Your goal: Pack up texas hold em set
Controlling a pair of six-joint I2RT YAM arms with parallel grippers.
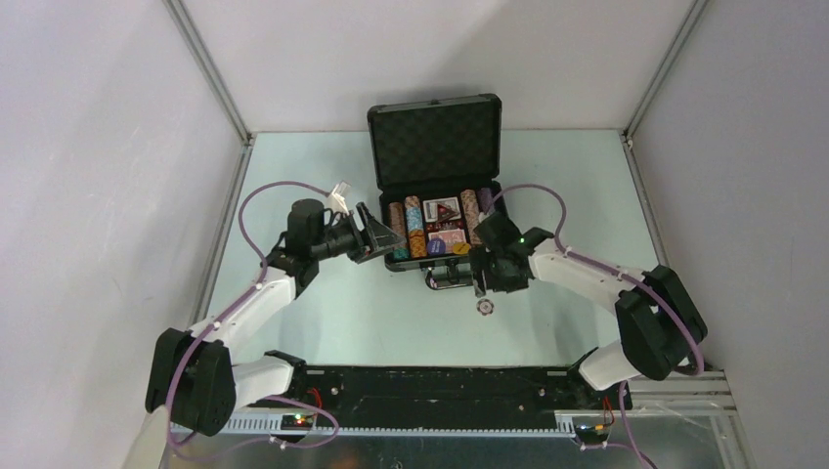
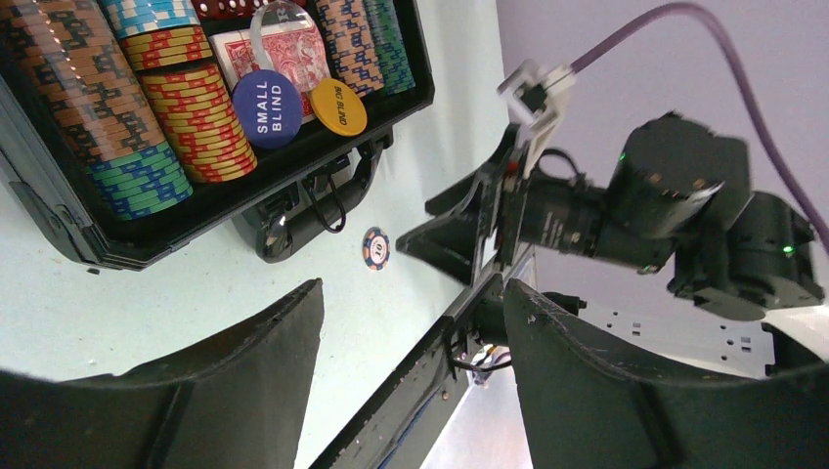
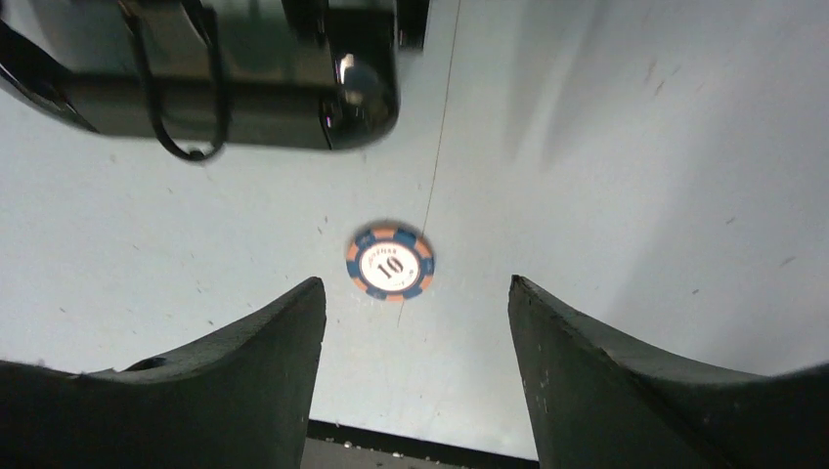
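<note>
Pale green worktop [image 1: 323,322], white walls on three sides. Black briefcase [image 1: 435,147] sits at the far middle, lid propped upright, egg-crate foam lining facing the arms, handle [image 3: 196,98] on its near side. Tray is mostly full. Along the case's left side runs a long row of orange/brown striped chips [image 2: 83,88] ending in green/blue ones. Next to it are shorter rows of light blue, yellow and orange/red chips [image 2: 200,122]. On the case's right side are rows of orange/blue and green chips [image 2: 362,44]. The middle slot holds a red-backed card deck [image 2: 288,54]. The blue "SMALL BLIND" disc [image 2: 267,107] and the yellow disc [image 2: 338,106] lean on end at the near wall, with a clear disc [image 2: 279,20] just behind them. There is something red with white dots in the middle of the case, can't tell what. One loose chip [image 3: 390,264], orange/blue and marked 10, lies flat on the worktop just in front of the handle, not touching the case. Right hand [image 3: 415,322] is just above that chip, at the near right corner of the case, fingers apart, nothing between them. Left hand [image 2: 411,332] is at the case's left near corner, fingers apart, also empty.
</note>
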